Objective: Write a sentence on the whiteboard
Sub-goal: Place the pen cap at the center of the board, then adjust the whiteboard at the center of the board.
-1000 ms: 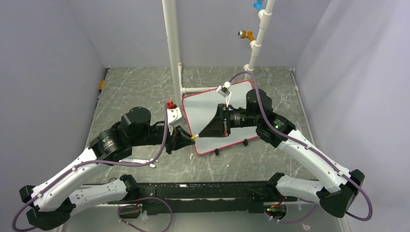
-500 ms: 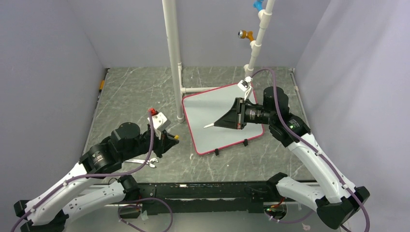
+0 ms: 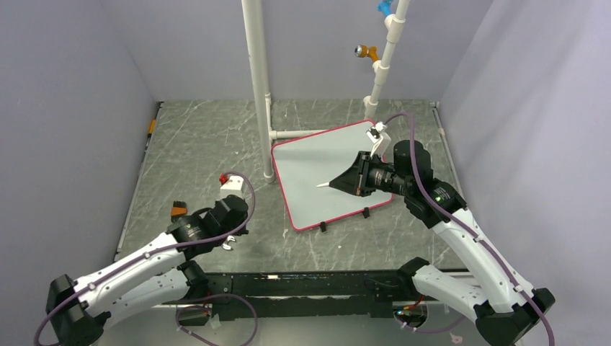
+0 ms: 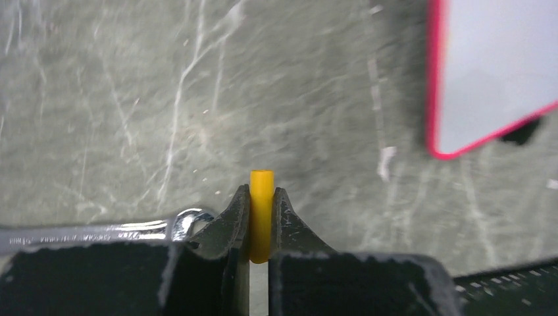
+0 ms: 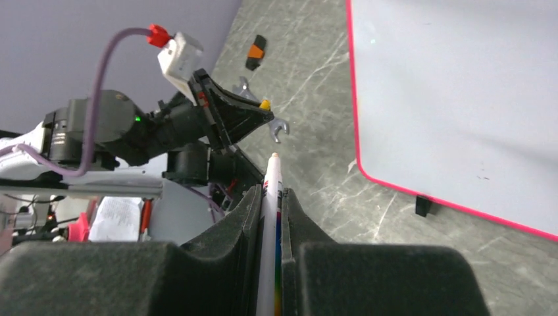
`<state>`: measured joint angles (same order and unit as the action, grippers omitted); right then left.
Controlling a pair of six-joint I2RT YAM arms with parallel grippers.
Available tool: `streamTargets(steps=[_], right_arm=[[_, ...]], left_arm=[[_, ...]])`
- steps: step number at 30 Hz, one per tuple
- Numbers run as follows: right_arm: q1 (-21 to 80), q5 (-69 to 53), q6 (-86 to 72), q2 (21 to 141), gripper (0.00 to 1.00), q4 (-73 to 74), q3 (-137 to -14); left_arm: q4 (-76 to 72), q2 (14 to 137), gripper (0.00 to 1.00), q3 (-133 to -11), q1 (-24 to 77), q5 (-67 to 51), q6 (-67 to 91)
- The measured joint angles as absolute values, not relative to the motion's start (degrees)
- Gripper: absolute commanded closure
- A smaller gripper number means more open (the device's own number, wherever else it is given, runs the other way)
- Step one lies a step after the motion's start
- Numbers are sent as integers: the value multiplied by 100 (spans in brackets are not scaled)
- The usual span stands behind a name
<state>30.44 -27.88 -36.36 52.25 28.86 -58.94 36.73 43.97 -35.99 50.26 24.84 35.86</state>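
The whiteboard (image 3: 302,184) lies flat at the table's middle, white with a red-pink rim and two black clips on its near edge. It also fills the right part of the right wrist view (image 5: 460,99). No sentence shows on it. My right gripper (image 3: 340,181) hovers over the board, shut on a white marker (image 5: 272,174) whose bare tip points left. My left gripper (image 4: 262,192) is low over the table left of the board, shut on a short yellow cap (image 4: 261,210). That cap (image 5: 265,104) shows in the right wrist view too.
A metal wrench (image 3: 220,243) lies on the table by the left gripper. A small orange and black object (image 3: 178,210) sits further left. A white pipe post (image 3: 258,86) rises behind the board's far left corner, and grey walls enclose the table.
The two grippers met at the board's left edge, then parted. The left arm drew back to the near left with the yellow cap. The right gripper carried the marker rightward over the board.
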Motion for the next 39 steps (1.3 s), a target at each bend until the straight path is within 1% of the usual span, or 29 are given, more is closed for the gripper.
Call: streamTargets(steps=[3,6,10,14,16,17,19,22,28,33,36,39], right_arm=[[3044,-2574,-3577,5183,100,2985,-5859],[3046,-2421,-3548,5087,100,3039,-5817],[3046,-2239,-3492,4960,100,3092,-5806],[3044,-2051,-3514,4888,100,3153,-5808],[3044,-1940,-3612,4862,100,3205,-5815],[3046,-1861,-3695,4851,100,3253,-5835],[3044,-1752,-3900,4842,100,3361,-5933],[3044,-1538,-4309,4869,100,3616,-6401],[3044,-1175,-5124,5203,100,4160,-8086],[3044,-963,-5677,5559,100,4661,-9273],[3044,-926,-5876,5817,100,4866,-9830],[3044,-958,-6010,6064,100,4952,-10138]], left_arm=[[3542,4626,86,-3155,4794,2539,3920],[3277,4845,78,-2783,4528,2469,4171],[2952,5048,60,-2436,4278,2252,4335],[2779,5183,35,-2368,4204,2152,4469],[2703,5225,28,-2368,4195,2141,4530],[2694,5238,26,-2368,4193,2132,4574],[2703,5251,24,-2368,4191,2130,4624],[2770,5234,22,-2379,4191,2128,4646],[3288,4908,22,-2808,4195,2108,4427],[3540,4893,24,-3994,4261,2038,3699],[3487,5262,24,-4888,4364,1870,3103],[3428,5795,24,-5662,4523,1599,2565]])
